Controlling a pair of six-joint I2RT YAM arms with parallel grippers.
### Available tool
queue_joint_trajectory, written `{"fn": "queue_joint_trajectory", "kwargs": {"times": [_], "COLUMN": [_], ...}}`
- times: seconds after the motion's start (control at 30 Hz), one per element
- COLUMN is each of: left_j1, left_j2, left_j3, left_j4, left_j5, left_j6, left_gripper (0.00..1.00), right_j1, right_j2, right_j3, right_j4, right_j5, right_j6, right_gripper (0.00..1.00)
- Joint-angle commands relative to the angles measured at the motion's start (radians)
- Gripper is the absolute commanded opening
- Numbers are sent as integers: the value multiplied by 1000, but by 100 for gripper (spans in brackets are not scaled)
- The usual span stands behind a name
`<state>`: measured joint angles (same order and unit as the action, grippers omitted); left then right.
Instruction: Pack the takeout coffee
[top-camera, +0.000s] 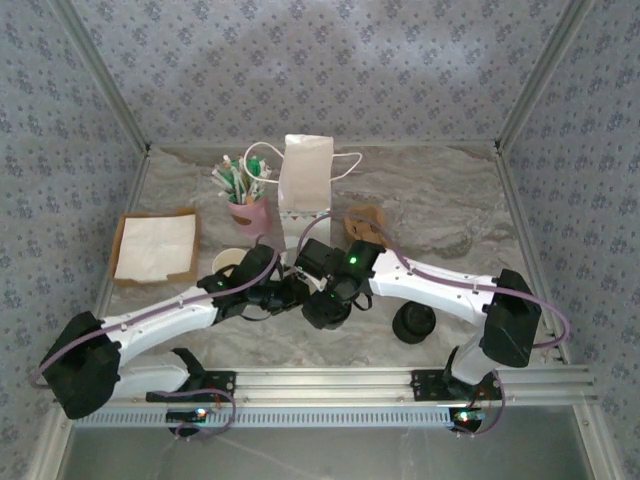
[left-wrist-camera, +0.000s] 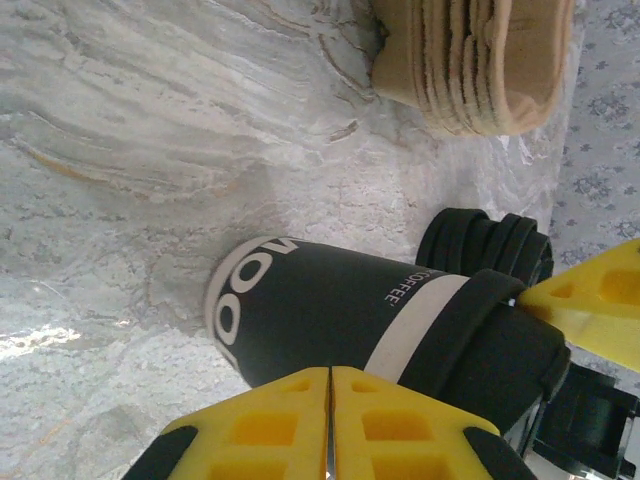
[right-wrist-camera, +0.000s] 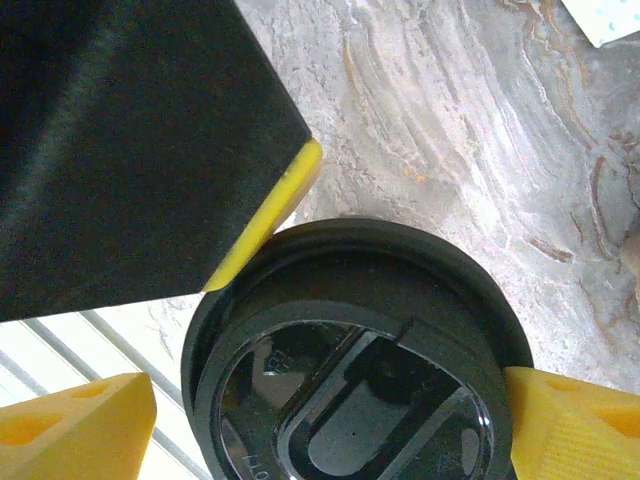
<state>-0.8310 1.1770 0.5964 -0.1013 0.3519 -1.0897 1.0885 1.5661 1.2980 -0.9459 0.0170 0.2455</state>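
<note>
Dark, near-black takeout coffee cup (left-wrist-camera: 320, 320), white lettering, a white band just under the glossy black lid (right-wrist-camera: 350, 300). Bright yellow tips on the left tool (left-wrist-camera: 330, 425), and yellow on the right tool (right-wrist-camera: 330, 420) too. The bench (top-camera: 450, 215) is marbled grey-white with rusty veins. Pink cup (top-camera: 248, 213), green-and-white sticks (top-camera: 240, 178), white bag (top-camera: 305, 175), blue-grey floral wallpaper (top-camera: 300, 60).

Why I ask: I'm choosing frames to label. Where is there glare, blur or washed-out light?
Left wrist view: a glare patch on the table at the left edge; the cup's lettering is sharp. Right wrist view: bright reflections on the glossy lid, washed-out lower-left corner. Top view: even light, soft shadows.
</note>
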Motion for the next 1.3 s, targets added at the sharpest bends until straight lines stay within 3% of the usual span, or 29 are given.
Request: {"fn": "queue_joint_trajectory", "kwargs": {"times": [0.0, 0.7, 1.0, 1.27], "left_j1": [2, -13, -15, -15], "left_j2": [6, 13, 9, -79], "left_j3": [-3, 33, 46, 78], "left_j4": [9, -6, -30, -121], "left_j5": [2, -8, -17, -52], "left_j6": [16, 24, 33, 54], "left_gripper": [9, 8, 10, 24], "right_j1": [-4, -76, -153, -222], "right_j2": [9, -95, -209, -251], "right_j3": [34, -29, -94, -196], "right_j4": [-17, 26, 4, 28], "right_j5": [-15, -41, -24, -72], "right_j6": [-6, 91, 180, 212], "right_gripper": [90, 96, 83, 74]}}
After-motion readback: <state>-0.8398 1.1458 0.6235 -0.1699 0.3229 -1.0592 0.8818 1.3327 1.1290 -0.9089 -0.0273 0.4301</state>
